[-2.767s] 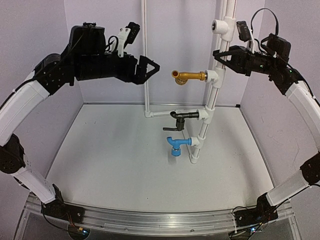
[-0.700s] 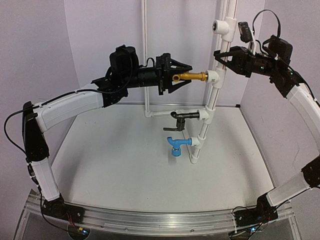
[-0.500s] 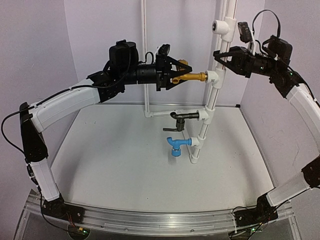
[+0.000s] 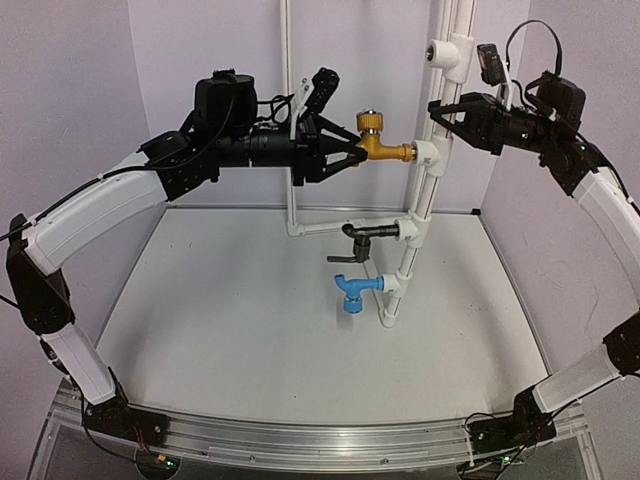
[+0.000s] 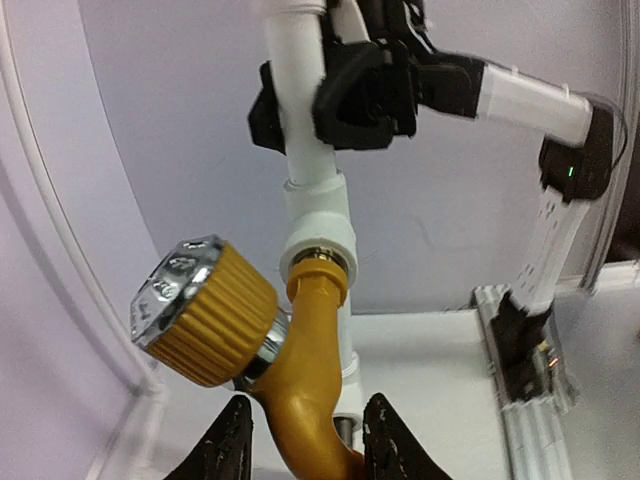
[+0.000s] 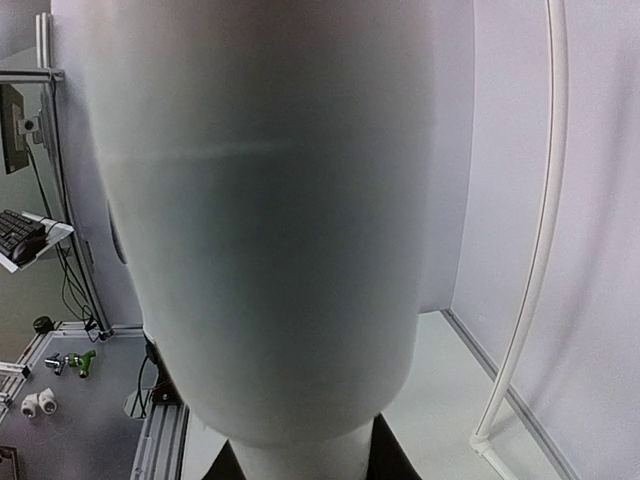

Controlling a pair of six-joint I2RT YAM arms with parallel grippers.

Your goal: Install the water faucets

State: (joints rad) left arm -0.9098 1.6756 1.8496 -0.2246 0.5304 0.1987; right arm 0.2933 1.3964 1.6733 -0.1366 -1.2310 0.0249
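The brass-gold faucet (image 4: 378, 145) is screwed into the upper tee of the white pipe stand (image 4: 430, 190), its ribbed knob (image 5: 200, 312) pointing up. My left gripper (image 4: 356, 153) is shut on its spout end; in the left wrist view the gold body (image 5: 312, 380) sits between the two black fingers (image 5: 232, 445). Lower on the stand, the black faucet (image 4: 362, 232) and the blue faucet (image 4: 350, 296) stick out to the left. My right gripper (image 4: 442, 112) is shut on the pipe just above the gold faucet. In the right wrist view the pipe (image 6: 270, 220) fills most of the frame.
An empty tee (image 4: 447, 52) sits at the top of the stand. A thin white pipe (image 4: 292, 120) rises at the back and joins the stand by a low crossbar. Purple walls close in the back and both sides. Loose fittings (image 6: 60, 365) lie outside the cell.
My left arm swung in from the left, closed on the gold faucet and turned it, so its knob now points up. The right arm has not moved.
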